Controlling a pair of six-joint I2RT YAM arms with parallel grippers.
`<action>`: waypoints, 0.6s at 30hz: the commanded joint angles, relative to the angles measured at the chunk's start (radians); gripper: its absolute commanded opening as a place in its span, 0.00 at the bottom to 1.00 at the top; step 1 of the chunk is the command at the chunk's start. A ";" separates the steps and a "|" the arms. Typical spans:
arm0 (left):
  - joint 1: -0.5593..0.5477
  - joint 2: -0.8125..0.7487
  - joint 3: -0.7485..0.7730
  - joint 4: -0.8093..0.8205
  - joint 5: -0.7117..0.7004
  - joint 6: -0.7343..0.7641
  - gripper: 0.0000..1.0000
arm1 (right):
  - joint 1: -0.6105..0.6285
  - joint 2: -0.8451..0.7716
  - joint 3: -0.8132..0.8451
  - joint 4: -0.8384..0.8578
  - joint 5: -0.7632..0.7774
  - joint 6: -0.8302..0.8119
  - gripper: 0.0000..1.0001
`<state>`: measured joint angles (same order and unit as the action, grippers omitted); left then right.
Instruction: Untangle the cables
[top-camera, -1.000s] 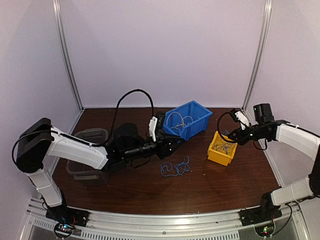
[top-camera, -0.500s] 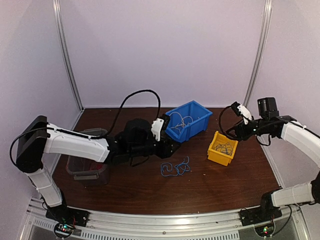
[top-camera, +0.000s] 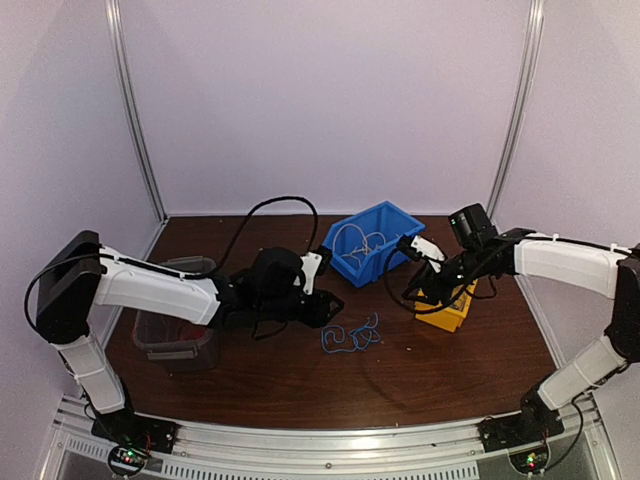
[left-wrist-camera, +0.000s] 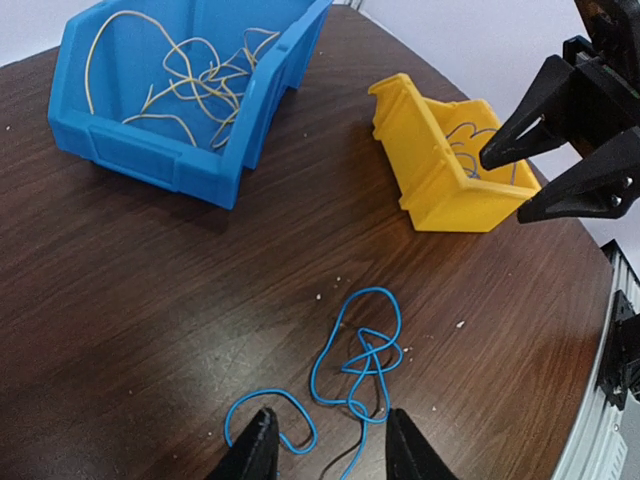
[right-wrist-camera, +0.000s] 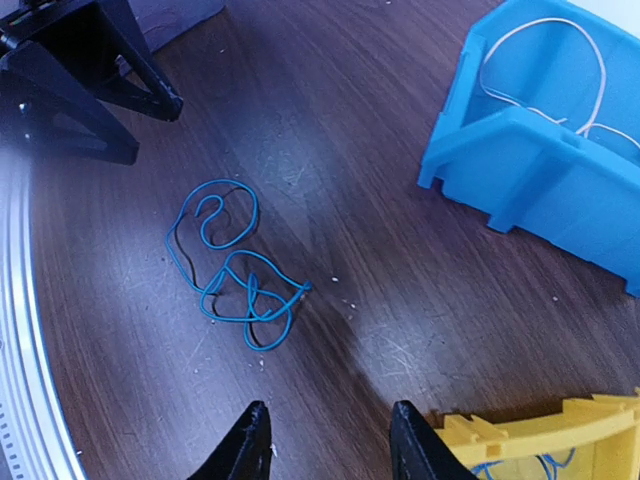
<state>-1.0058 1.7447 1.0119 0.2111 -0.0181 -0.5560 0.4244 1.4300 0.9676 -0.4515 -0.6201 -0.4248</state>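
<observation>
**Both grippers open, one blue cable loose on the tabletop**

A tangled blue cable (top-camera: 350, 337) (left-wrist-camera: 365, 362) (right-wrist-camera: 246, 291) lies on the dark wooden tabletop (top-camera: 300, 390), in the open space in front of the two bins. It is looped over itself in several curls, with a knot of crossings near its middle. A thin dark strand runs along part of it.

The left gripper (top-camera: 325, 306) (left-wrist-camera: 330, 452) (right-wrist-camera: 155, 133) is low over the tabletop at one end of this cable. Its jaws are apart with nothing clamped between them. In the left wrist view the cable's nearest loops sit just ahead of and between the fingertips. Whether the fingers touch the cable cannot be told.

The right gripper (top-camera: 425, 288) (left-wrist-camera: 505, 188) (right-wrist-camera: 330, 440) hangs beside the yellow bin (top-camera: 456, 313) (left-wrist-camera: 440, 195) (right-wrist-camera: 530, 440), on the side facing the cable. Its jaws are also spread and empty. A few thin blue cables (left-wrist-camera: 468, 150) (right-wrist-camera: 540, 466) lie inside that bin.

The blue bin (top-camera: 385, 250) (left-wrist-camera: 170, 155) (right-wrist-camera: 540, 200) stands farther back, well apart from the loose cable. It holds a heap of pale yellowish cables (top-camera: 360, 240) (left-wrist-camera: 190, 75) (right-wrist-camera: 545, 50), curled over one another.

A clear grey container (top-camera: 175, 340) sits at the left of the tabletop under the left arm. What it contains cannot be made out.
</observation>
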 joint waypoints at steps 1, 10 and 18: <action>0.018 0.016 -0.027 -0.020 0.017 -0.018 0.36 | 0.051 0.084 0.068 0.032 0.006 0.000 0.39; 0.034 0.074 -0.035 -0.062 0.016 -0.094 0.35 | 0.123 0.281 0.128 0.036 0.010 0.058 0.37; 0.043 0.091 -0.075 -0.008 0.071 -0.124 0.31 | 0.155 0.376 0.166 0.035 -0.014 0.093 0.36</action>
<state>-0.9707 1.8141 0.9527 0.1509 0.0139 -0.6533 0.5629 1.7802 1.0969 -0.4252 -0.6147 -0.3653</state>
